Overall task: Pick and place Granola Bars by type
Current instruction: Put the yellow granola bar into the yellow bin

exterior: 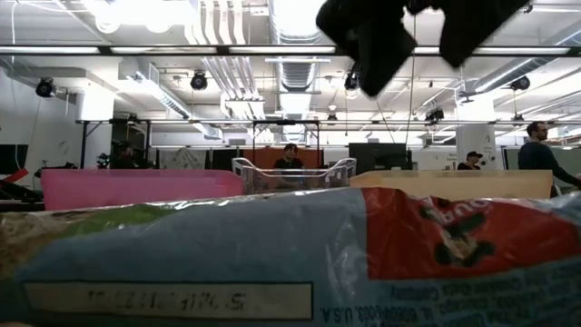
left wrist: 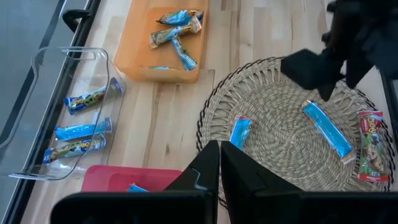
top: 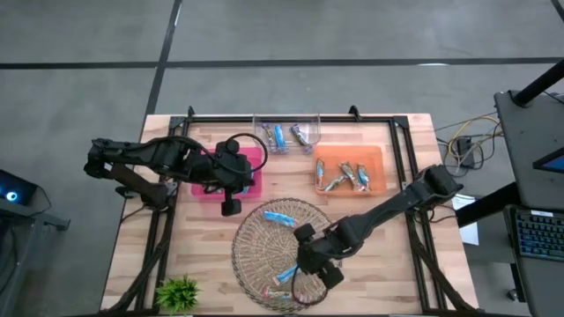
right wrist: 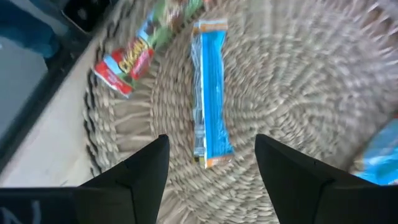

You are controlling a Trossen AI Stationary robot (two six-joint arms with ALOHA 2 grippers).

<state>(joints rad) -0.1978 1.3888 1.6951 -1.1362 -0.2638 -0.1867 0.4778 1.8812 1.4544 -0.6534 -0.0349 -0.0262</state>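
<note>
Hovering partly open over the round woven mat (top: 280,231), the right gripper (right wrist: 211,163) holds nothing above a blue bar (right wrist: 209,93), while the left gripper (left wrist: 219,165) waits shut and empty near the pink tray (top: 257,163)

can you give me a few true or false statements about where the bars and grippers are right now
1. The right gripper hangs open above a blue bar on the woven mat. True.
2. The left gripper is wide open. False: its fingers are shut, over the pink tray.
3. The orange tray holds several bars. True.
4. The clear bin is empty. False: three bars lie in it.
5. The small green plant sits inside the pink tray. False: it stands on the table's near left corner.
</note>
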